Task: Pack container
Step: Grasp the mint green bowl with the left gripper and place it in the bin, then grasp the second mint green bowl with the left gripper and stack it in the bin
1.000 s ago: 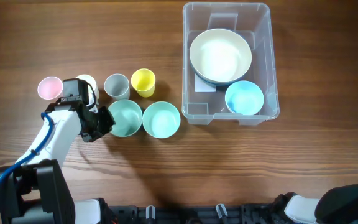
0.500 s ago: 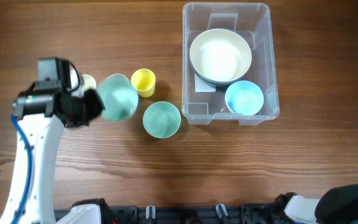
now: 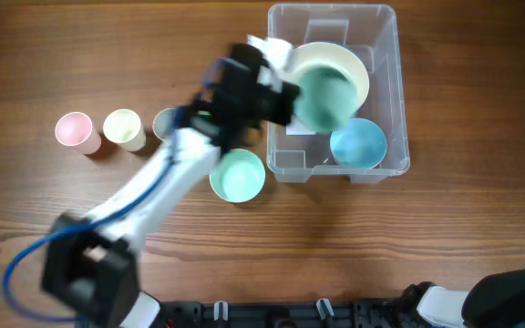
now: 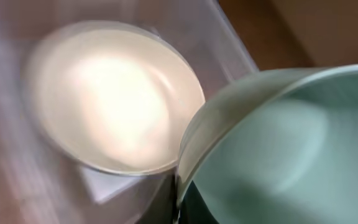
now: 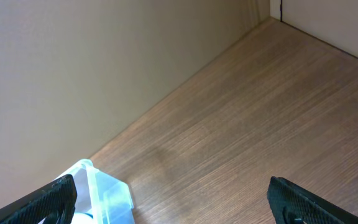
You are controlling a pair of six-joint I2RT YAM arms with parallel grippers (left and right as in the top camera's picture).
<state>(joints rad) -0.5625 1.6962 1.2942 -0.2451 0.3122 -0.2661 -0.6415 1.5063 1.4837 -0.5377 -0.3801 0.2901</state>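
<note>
Mint-green plastic is my worry here. The left gripper (image 3: 283,100) is pinched shut on one edge of a round mint-green plastic bowl (image 3: 322,98). It holds the bowl tilted above the large clear plastic rectangular container (image 3: 332,9), which sits on the right half of the wooden table (image 3: 445,237). The overhead view is blurred around the arm, so I cannot judge how high the bowl hangs.

Inside the container, a wide cream round bowl (image 4: 104,106) fills the far end and a smaller light-blue round bowl (image 3: 358,144) sits in the near right corner. The held bowl overlaps the cream one and comes close to the blue one.

A single-edge grip lets a bowl swing or slip, and I think a quick stop could throw it loose. If it is released tilted or off-centre, it may catch the cream bowl's rim and end up propped there. It could also wedge against the blue bowl instead of nesting. The forearm crosses the container's left wall, so lowering carelessly could clip the rim and shove the light bin.

The right gripper (image 5: 173,186) has its jaws spread wide around nothing, off at the side. It is not placed to steady anything.
</note>
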